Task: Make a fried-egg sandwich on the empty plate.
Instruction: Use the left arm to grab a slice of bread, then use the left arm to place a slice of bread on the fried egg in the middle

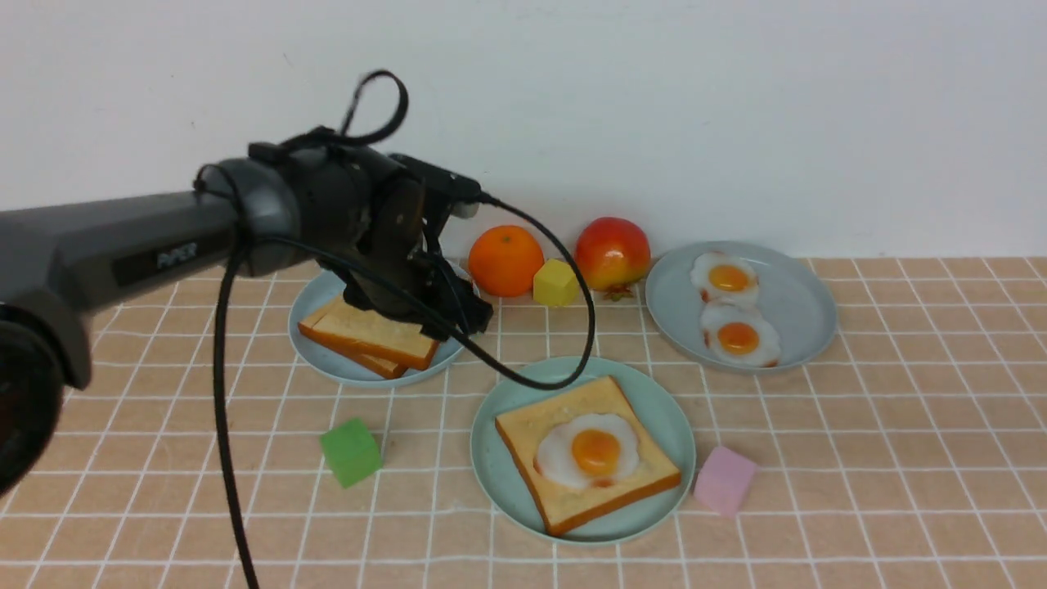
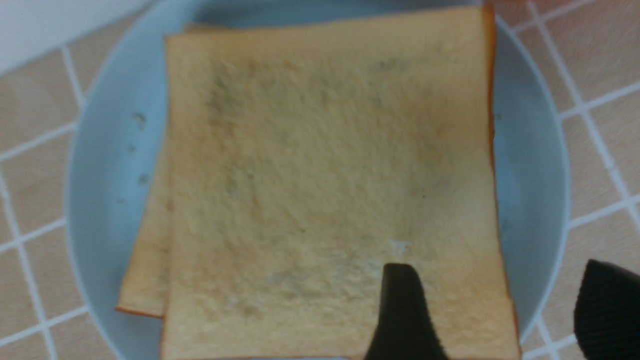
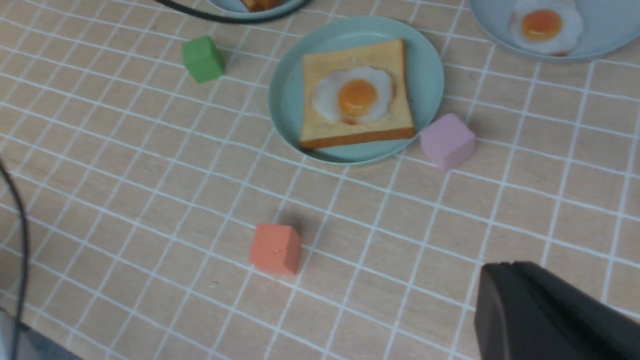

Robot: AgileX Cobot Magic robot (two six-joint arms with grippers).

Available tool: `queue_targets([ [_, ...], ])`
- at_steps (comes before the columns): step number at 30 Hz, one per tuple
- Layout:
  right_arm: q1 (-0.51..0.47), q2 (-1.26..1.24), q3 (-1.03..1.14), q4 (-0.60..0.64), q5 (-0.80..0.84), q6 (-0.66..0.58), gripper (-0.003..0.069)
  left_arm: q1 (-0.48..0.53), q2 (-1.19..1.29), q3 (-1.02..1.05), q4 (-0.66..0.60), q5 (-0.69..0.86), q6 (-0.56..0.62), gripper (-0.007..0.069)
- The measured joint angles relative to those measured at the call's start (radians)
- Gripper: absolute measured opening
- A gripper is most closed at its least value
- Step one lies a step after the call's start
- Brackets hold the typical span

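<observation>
A mint-green plate [image 1: 667, 413] sits mid-table and carries one toast slice [image 1: 589, 397] with a fried egg [image 1: 595, 451] on top; the right wrist view shows this egg [image 3: 356, 96] too. Two more toast slices are stacked on a pale blue plate [image 1: 343, 372] at the back left. My left gripper [image 2: 500, 305] hovers open over the edge of the top slice [image 2: 320, 175]. One of its fingers [image 2: 400, 310] is above the toast and the other is beyond the plate's rim. My right gripper [image 3: 505, 267] is shut and empty, high over the near table.
A grey-blue plate [image 1: 793, 303] at the back right holds two smaller eggs. An orange [image 1: 505, 260], a yellow cube [image 1: 555, 282] and an apple [image 1: 613, 253] stand along the back. A green cube [image 1: 351, 451], a pink cube [image 1: 724, 480] and an orange-red cube [image 3: 276, 249] lie nearer.
</observation>
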Motion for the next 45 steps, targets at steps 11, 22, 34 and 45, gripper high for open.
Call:
queue_targets([
  [11,0.000,0.000,0.002,0.025,-0.033,-0.027,0.0008,-0.002,0.061,-0.011,0.045,-0.038,-0.003,0.0386],
  [22,0.000,0.000,0.002,0.025,-0.034,-0.032,0.0016,-0.004,0.063,-0.012,0.060,-0.038,-0.004,-0.0005],
  [34,0.000,0.000,0.002,0.029,-0.034,-0.047,0.0025,-0.002,-0.011,-0.008,0.082,-0.009,-0.004,-0.0006],
  [45,0.000,0.000,0.002,0.029,-0.034,-0.056,0.0032,-0.162,-0.275,0.087,-0.061,0.061,0.313,-0.0006],
])
